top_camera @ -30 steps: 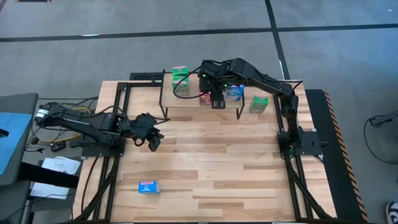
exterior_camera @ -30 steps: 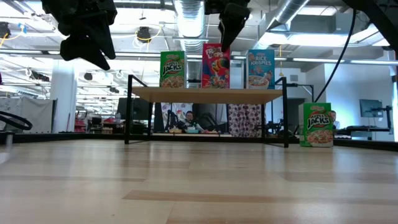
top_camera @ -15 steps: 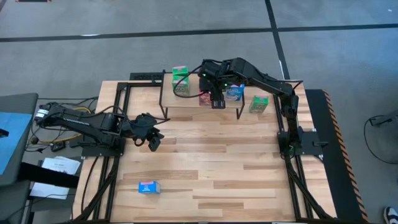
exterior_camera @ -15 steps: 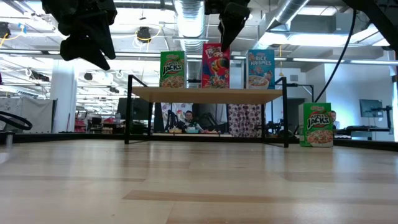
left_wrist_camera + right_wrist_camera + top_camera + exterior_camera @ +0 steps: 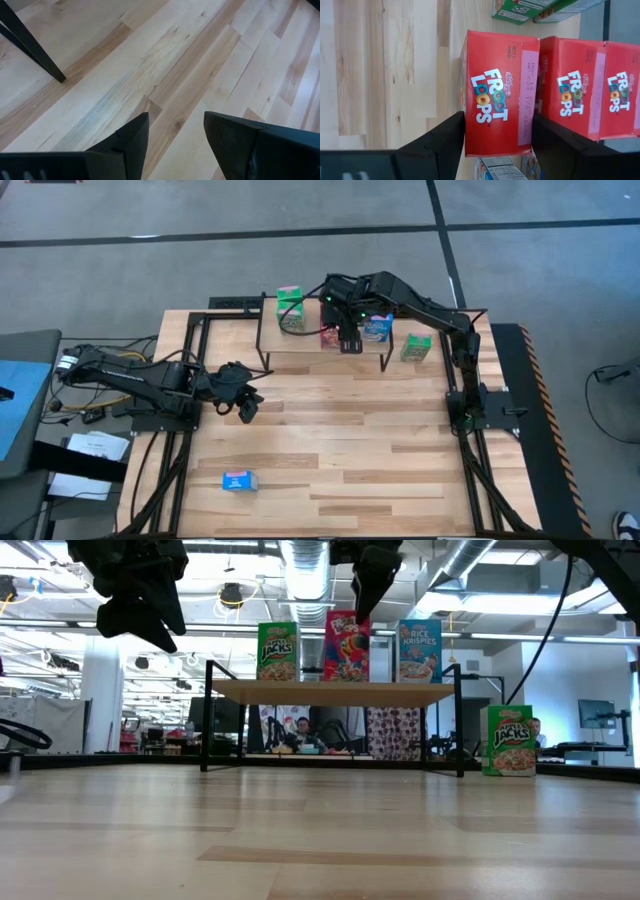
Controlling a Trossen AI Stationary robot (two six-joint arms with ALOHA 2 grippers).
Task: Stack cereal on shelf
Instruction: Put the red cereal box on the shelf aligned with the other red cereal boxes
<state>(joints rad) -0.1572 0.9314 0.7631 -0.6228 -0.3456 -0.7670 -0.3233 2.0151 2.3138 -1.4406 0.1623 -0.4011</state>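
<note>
Right claw [image 5: 497,135] astride front red cereal box [image 5: 500,100] on shelf [image 5: 330,690], contact unclear | left claw [image 5: 175,135] released, empty, above tabletop [image 5: 165,75]

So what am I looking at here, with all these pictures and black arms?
Two robot arms work at a wooden table, filmed at once from overhead, from table height, and from a camera on each wrist. The job is standing toy cereal boxes on the low shelf. The right tool is at the shelf, its fingers on either side of a red box, with more red boxes behind it. Green and blue boxes stand there too. Another green box stands beside the shelf; a blue one lies on the table. The left tool hangs open, empty.
</note>
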